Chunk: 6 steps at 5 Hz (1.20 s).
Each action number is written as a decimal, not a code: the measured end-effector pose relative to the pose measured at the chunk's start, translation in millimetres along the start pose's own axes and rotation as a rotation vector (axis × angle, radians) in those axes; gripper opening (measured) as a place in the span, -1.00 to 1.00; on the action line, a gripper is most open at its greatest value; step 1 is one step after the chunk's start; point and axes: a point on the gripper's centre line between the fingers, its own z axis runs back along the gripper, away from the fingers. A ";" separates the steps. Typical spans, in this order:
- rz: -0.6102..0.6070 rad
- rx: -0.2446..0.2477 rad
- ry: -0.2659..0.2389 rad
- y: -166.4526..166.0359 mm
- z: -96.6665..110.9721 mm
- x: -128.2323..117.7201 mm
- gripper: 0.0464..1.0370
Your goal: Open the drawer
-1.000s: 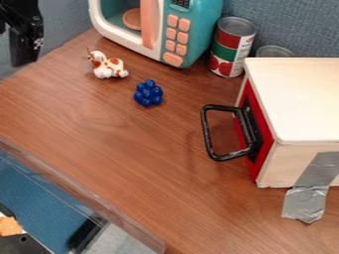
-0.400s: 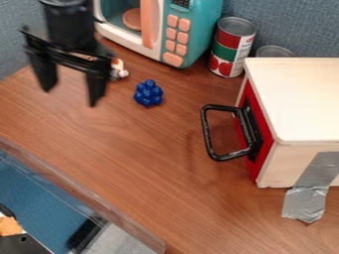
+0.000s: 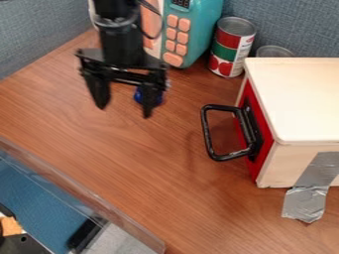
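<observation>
Carried nearer the drawer point(image 3: 259, 166) since the earlier frame, end effector point(image 3: 124, 110) suspended above the tabletop point(image 3: 132, 163), fingers point(image 3: 100, 94) spread wide, nothing gripped, blue toy point(image 3: 138, 95) partly hidden behind, black handle point(image 3: 206, 130) untouched, drawer closed in a pale box point(image 3: 301, 94), tin can point(image 3: 223, 63) set beyond.

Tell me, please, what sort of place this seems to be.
Probably a robot test bench made up as a play kitchen: a teal toy microwave and a food can stand on a wood-grain tabletop, near a drawer box patched with tape.
</observation>
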 end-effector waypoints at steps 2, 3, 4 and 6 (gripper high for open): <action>0.096 -0.062 -0.073 -29.1 -33.0 24.1 0.92; 0.120 -0.079 -0.081 -48.0 -45.8 34.1 0.92; 0.130 -0.110 -0.097 -65.1 -45.2 39.9 0.92; 0.126 -0.125 -0.069 -87.6 -63.9 41.0 0.92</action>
